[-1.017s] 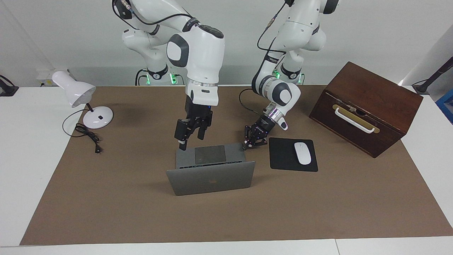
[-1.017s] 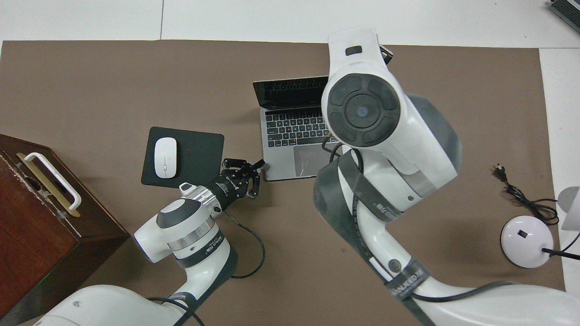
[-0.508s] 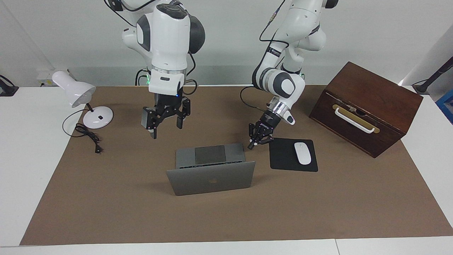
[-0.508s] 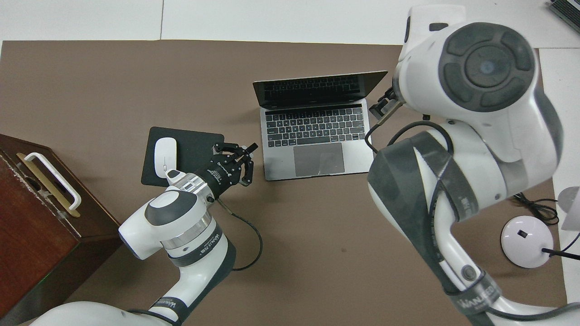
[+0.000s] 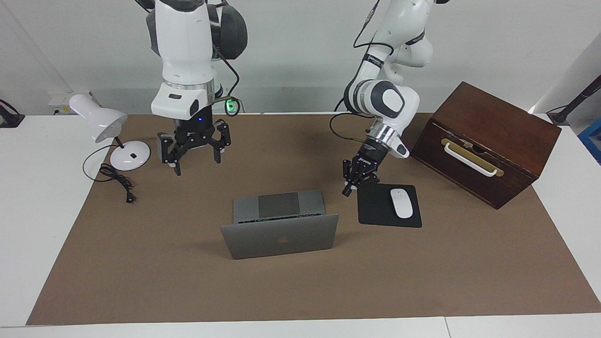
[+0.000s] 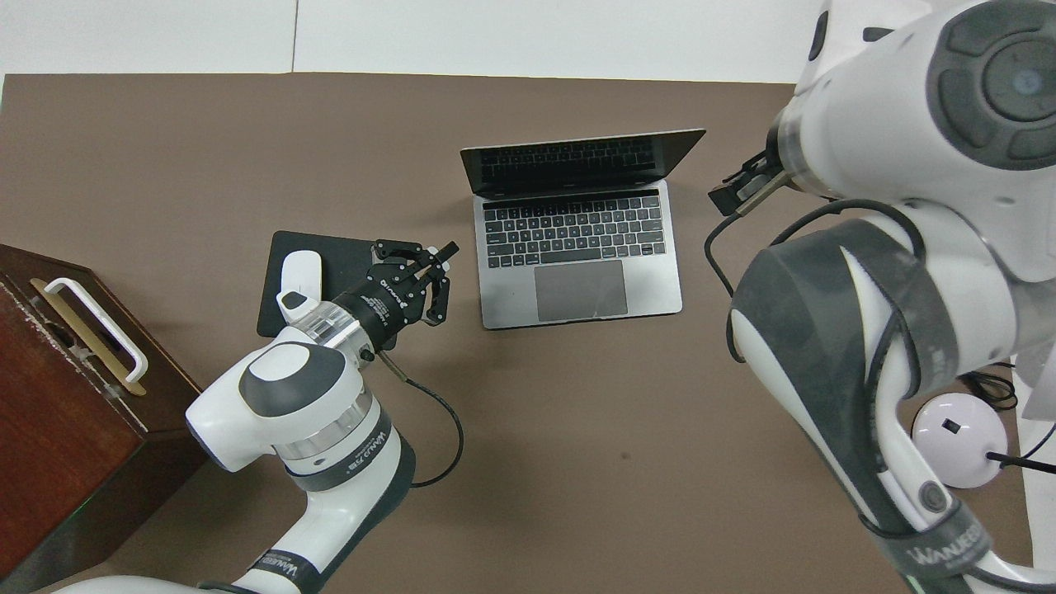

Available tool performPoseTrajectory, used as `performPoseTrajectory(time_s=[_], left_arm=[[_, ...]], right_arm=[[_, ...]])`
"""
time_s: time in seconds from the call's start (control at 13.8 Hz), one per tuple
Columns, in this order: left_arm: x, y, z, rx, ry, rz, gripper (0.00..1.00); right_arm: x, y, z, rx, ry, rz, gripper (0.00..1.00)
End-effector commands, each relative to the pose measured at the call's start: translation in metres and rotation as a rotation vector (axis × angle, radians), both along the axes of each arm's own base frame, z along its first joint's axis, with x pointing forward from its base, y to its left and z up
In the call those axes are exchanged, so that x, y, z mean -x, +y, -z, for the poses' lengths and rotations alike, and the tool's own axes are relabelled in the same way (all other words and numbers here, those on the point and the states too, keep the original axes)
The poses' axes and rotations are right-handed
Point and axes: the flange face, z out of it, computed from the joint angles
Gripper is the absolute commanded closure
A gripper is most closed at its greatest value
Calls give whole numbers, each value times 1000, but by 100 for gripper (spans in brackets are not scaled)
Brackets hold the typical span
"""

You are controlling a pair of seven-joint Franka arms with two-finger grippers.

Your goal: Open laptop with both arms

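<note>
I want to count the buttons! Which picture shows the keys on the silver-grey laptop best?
The overhead view: the thin silver-grey metal laptop stands open toward that camera, so its dark keys, trackpad and screen all show. The facing view shows the laptop from the lid's back with its dark apple logo; the raised lid hides most of the keys.

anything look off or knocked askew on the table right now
Nothing stands out. The laptop sits open and flat on the brown mat, the mouse lies on its mouse pad, and the lamp and wooden box stand undisturbed.
</note>
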Motion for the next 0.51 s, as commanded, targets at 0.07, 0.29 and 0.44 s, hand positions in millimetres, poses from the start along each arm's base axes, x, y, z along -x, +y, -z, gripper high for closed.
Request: performPoseTrajectory(time_s=[0.07, 0.29, 0.44], left_arm=[[-24, 16, -24, -87, -82, 38, 100], [-45, 41, -31, -231, -156, 117, 100], [-58, 52, -37, -343, -203, 185, 100]], right_arm=[[9, -18, -7, -44, 22, 91, 0], [13, -35, -13, -95, 39, 191, 0], [16, -42, -15, -109, 52, 224, 0]])
